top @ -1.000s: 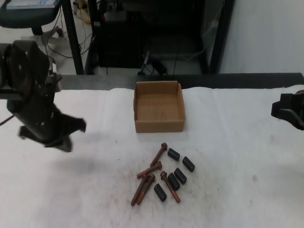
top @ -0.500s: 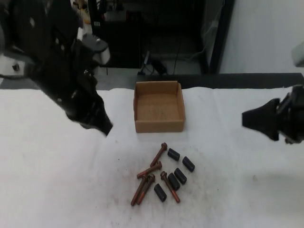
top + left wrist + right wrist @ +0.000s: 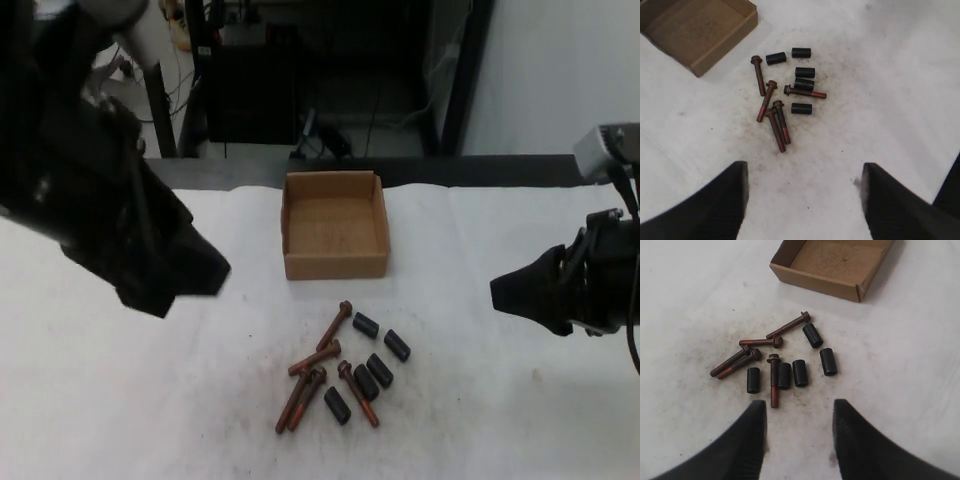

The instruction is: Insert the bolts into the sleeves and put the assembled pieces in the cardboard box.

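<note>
My left gripper (image 3: 804,172) spread wide, pinching nothing; my right gripper (image 3: 799,407) likewise spread; both above the white bench (image 3: 500,420); five bolts (image 3: 315,358) and five sleeves (image 3: 397,344) lie loose, unjoined, near the cardboard box (image 3: 335,266).

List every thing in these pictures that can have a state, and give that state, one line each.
cardboard box, upright, open at the top, empty.
bolts, five, lying loose on the bench, none in a sleeve.
sleeves, five, lying loose, none with a bolt through it.
left pincer, open, holding nothing.
right pincer, open, holding nothing.
</note>
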Robot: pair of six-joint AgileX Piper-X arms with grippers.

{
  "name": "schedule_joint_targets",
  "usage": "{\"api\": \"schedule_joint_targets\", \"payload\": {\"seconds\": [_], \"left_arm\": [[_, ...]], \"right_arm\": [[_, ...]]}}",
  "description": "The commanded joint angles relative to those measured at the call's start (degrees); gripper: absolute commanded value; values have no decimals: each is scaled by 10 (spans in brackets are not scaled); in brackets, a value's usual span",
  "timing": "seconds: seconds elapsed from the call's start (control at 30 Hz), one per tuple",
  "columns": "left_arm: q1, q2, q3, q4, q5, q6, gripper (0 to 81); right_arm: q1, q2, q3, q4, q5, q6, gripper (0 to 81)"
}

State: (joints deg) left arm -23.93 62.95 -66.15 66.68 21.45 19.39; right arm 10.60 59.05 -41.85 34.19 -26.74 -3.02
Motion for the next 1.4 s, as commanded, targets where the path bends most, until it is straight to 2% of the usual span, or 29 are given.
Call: {"api": "schedule_joint_targets", "payload": {"seconds": [0.0, 0.2, 0.5, 0.6, 0.77, 0.9, 0.97, 1.13, 1.37], "left_arm": [[-2, 15, 9, -11, -2, -11, 602], [-3, 106, 31, -122, -4, -19, 504], [-25, 264, 5, -278, -2, -46, 494], [-42, 310, -23, -302, -33, -49, 493], [-68, 388, -93, -286, -80, -50, 477], [-92, 445, -147, -256, -88, -66, 350], [-103, 470, -171, -248, -90, -66, 316], [-121, 520, -221, -230, -125, -70, 316], [-125, 559, -249, -169, -176, -70, 316]], "right_arm": [[2, -5, -5, -14, 2, -4, 401], [2, -5, -5, -31, -2, -4, 401], [2, -5, -5, -27, 1, -4, 401], [2, -5, -5, -27, 16, -4, 401], [2, -5, -5, -26, 32, -4, 401], [2, -5, -5, -26, 61, -4, 401], [2, -5, -5, -26, 70, -4, 401], [2, -5, -5, -26, 91, -4, 401], [2, -5, -5, -26, 105, -4, 401]]}}
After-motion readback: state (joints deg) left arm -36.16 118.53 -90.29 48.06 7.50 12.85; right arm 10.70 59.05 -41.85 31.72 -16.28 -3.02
